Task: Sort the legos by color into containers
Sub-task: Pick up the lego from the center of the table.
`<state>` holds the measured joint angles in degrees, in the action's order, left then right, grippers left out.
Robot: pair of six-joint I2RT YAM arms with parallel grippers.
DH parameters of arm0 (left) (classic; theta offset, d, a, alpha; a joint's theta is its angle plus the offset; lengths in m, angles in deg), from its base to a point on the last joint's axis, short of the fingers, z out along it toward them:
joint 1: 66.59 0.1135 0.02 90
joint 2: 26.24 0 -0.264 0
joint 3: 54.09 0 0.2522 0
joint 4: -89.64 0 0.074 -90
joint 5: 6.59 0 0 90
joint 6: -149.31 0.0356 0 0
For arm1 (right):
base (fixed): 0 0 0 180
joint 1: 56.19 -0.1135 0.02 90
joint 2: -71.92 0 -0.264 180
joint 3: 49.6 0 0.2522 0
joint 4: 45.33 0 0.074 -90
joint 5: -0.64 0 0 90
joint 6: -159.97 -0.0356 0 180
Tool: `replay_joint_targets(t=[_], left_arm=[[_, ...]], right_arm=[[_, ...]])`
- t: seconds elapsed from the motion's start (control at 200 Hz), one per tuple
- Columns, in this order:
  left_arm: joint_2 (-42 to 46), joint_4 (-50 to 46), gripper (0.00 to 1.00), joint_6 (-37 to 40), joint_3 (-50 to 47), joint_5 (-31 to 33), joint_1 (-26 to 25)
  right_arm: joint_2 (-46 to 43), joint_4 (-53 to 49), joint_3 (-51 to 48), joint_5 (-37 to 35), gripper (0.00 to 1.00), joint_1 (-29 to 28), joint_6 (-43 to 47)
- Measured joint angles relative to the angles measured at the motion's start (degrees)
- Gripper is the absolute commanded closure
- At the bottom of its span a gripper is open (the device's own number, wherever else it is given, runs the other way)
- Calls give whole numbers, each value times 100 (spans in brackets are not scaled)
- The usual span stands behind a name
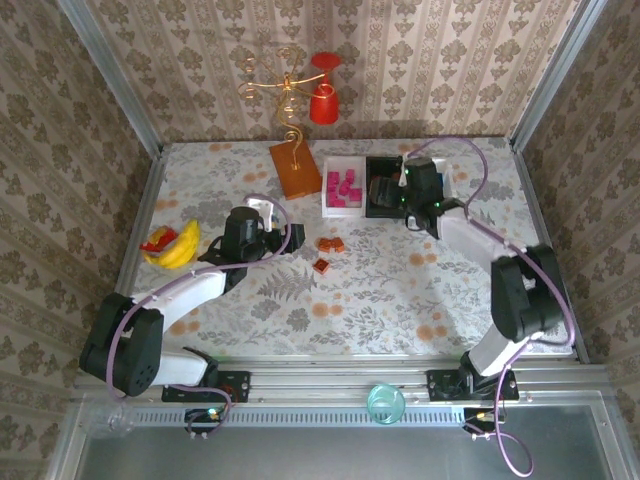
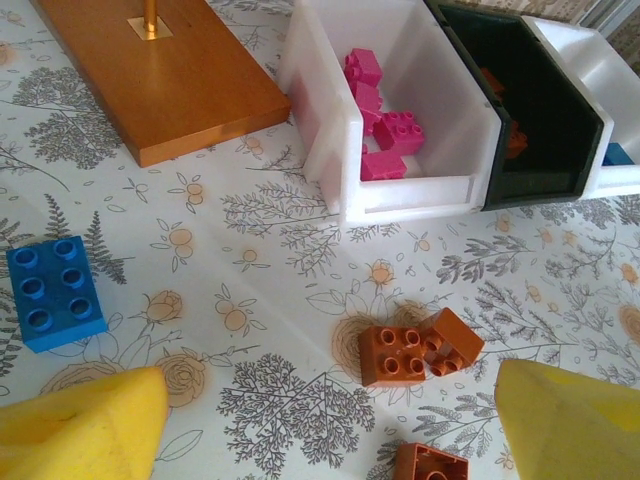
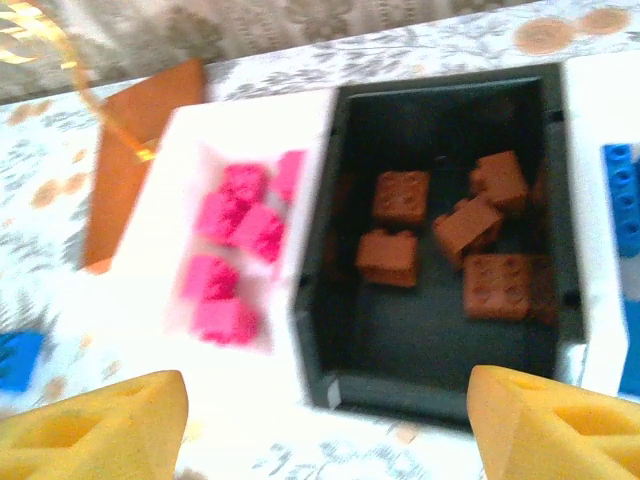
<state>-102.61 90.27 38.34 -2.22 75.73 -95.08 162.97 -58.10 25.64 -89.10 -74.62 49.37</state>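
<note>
Three containers stand side by side at the back. The white bin (image 2: 350, 150) holds several pink legos (image 2: 385, 130). The black bin (image 3: 315, 290) holds several orange-brown legos (image 3: 400, 195). The other white bin (image 3: 600, 90) holds blue legos (image 3: 620, 195). My right gripper (image 3: 325, 430) hovers open over the near end of the black bin (image 1: 385, 185), nothing between its yellow fingers (image 3: 555, 425). My left gripper (image 2: 330, 440) is open well above the table, just short of three loose orange-brown legos (image 2: 405, 355). A blue lego (image 2: 55, 292) lies to its left.
An orange board (image 1: 295, 170) with a gold wire stand lies left of the bins. A banana toy (image 1: 172, 245) sits at the table's left side. A red cup (image 1: 323, 100) hangs at the back wall. The flowered table (image 1: 400, 290) is walled on three sides.
</note>
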Motion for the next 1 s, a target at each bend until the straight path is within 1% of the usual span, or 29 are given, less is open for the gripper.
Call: replay_joint_targets(t=[0.155, 0.26, 0.465, 0.53, 0.595, 0.67, 0.78, 1.0], left_arm=[[0, 0, 14, 0, 0, 107, 33], [0, 9, 14, 0, -4, 181, 83], [0, 33, 14, 0, -111, 330, 94], [0, 44, 14, 0, -142, 372, 94], [0, 52, 14, 0, -173, 411, 96], [0, 63, 14, 0, -190, 446, 96], [13, 76, 14, 0, -205, 452, 122], [31, 149, 14, 0, -210, 450, 122]], right_arm=[[-745, -2, -793, -15, 20, -820, 133], [-942, -166, -1040, -55, 18, -1156, 256], [-927, -293, -1078, -203, 13, -1679, 354], [-763, -267, -1054, -234, 13, -1843, 354], [-413, -269, -929, -315, 13, -1961, 358], [33, -284, -739, -455, 15, -2028, 372], [627, -391, -380, -667, 24, -2028, 439], [1283, -452, 33, -822, 38, -2017, 551]])
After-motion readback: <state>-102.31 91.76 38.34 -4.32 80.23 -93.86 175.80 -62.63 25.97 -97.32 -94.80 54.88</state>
